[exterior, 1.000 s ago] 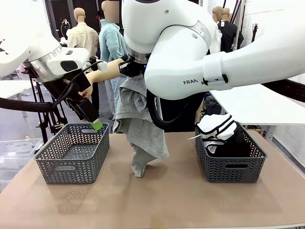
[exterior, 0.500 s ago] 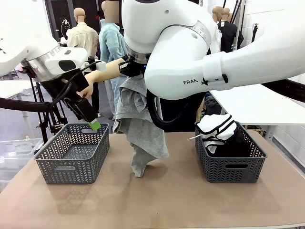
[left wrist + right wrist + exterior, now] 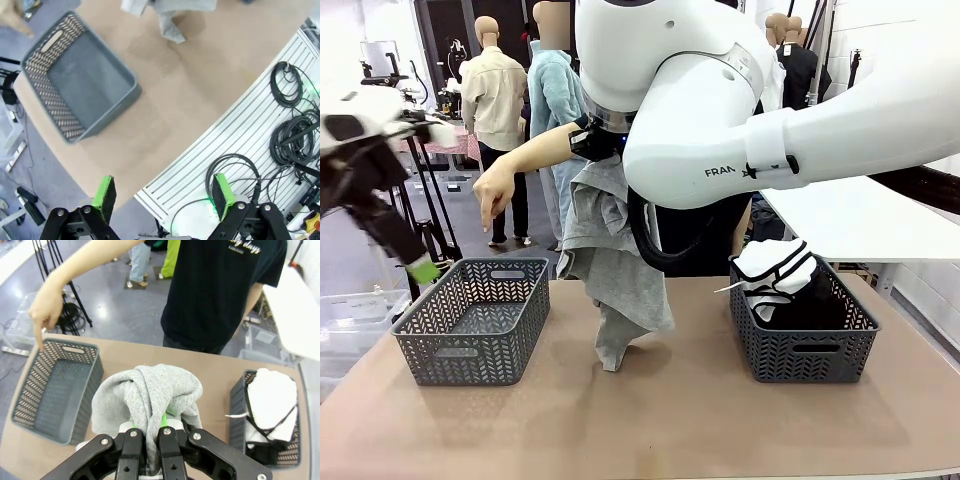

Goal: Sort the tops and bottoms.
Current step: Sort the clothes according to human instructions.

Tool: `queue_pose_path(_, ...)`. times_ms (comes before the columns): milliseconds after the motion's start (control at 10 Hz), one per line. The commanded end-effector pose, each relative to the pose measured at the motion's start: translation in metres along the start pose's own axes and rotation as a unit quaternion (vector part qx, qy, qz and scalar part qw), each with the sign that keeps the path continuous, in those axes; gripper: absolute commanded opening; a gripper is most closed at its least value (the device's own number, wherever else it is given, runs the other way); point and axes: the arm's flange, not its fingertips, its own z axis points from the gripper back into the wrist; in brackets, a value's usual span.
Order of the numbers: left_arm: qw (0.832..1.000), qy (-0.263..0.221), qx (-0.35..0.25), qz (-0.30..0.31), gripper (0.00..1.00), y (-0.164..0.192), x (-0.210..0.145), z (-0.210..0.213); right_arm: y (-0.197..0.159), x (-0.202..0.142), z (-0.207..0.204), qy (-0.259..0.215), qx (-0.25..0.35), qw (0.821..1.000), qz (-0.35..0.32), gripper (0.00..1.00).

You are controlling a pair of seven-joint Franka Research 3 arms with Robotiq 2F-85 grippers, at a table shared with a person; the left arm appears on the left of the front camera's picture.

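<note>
Grey garment was what the sort turned on at this moment: it sat pinched between the fingers of the right gripper, which were drawn nearly together on a bunched fold, cloth spilling over both sides of them. In the front view the same piece hung in a long drape above the middle of the tabletop, its lowest tail reaching down to the surface or just short of it — I could not tell which.

The left gripper held nothing; its green-padded fingers stood wide apart, off the tabletop's left edge, beside the left basket.

Outward from there, the left basket near the tabletop's left edge was bare inside, while the right basket near the right edge already held a pile of white and black clothing. A person stood at the far edge with an arm stretched out, the hand pointing a finger down toward the left basket.

Judged from this, the sort was partly done — one group was already started on the right, nothing had yet gone into the left, and the grey piece was still to be dropped, probably into the basket being pointed at. No other loose clothing lay on the tabletop.
</note>
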Motion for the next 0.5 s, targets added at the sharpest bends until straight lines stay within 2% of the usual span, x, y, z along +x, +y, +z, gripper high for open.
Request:
queue_pose_path(0, 0.999, -0.021, 0.031, 0.024, 1.0, 0.009, -0.042, 0.018, -0.001, 0.002, 0.001, 0.002, 0.007, 1.0, 0.003, 0.0)
queue_pose_path(100, 0.998, -0.019, 0.043, 0.032, 1.0, 0.013, -0.055, 0.026, -0.001, 0.002, 0.001, 0.002, 0.007, 1.0, 0.003, 0.0)
queue_pose_path(400, 0.995, -0.065, 0.049, 0.062, 1.0, 0.028, -0.077, 0.033, -0.001, 0.002, 0.001, 0.002, 0.007, 1.0, 0.003, 0.0)
